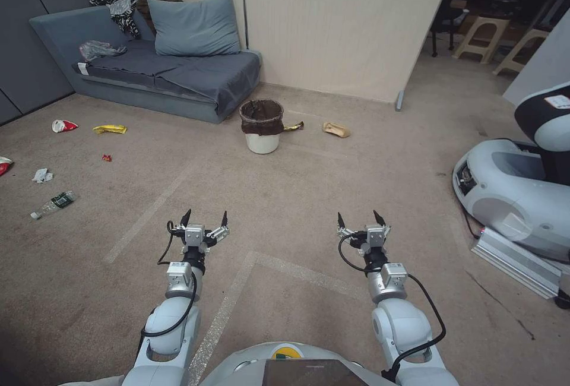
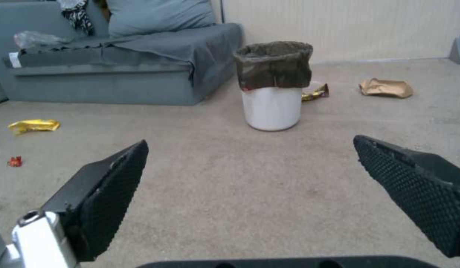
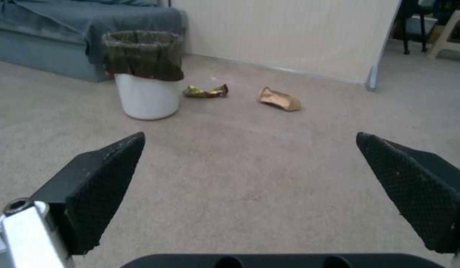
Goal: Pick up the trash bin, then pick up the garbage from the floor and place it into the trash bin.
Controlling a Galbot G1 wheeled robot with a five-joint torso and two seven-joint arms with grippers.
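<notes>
Beige carpet (image 1: pixel 285 208) runs across the room, marked with pale tape lines, cream panel wall behind. One grey sofa (image 1: pixel 154 77) sits at far left against the wall, carrying one blue-grey cushion (image 1: pixel 193 25), a heap of black-and-white patterned clothing (image 1: pixel 116 0) on its back, and a crumpled clear plastic bag (image 1: pixel 100 49) on the seat. One second robot base (image 1: pixel 516 190), white and grey, at right edge. One trash bin (image 1: pixel 261 126), white with dark brown liner folded over the rim, stands upright on the carpet just off the sofa's front corner, well ahead of both arms. Two grippers: left gripper (image 1: pixel 205 218) and right gripper (image 1: pixel 361 218), both held low over bare carpet, fingers spread wide, grasping nothing. Garbage on the floor, counted: one tan paper bag (image 1: pixel 336 130) right of the bin; one gold wrapper (image 1: pixel 294 126) just beside the bin; one clear bottle (image 1: pixel 53 203) with green label, lying flat at far left; one yellow wrapper (image 1: pixel 110 129); two red-and-white wrappers, one (image 1: pixel 63 126) near the sofa, another (image 1: pixel 3 164) cut by the left edge; one white tissue (image 1: pixel 42 176); one small red scrap (image 1: pixel 106 158)
</notes>
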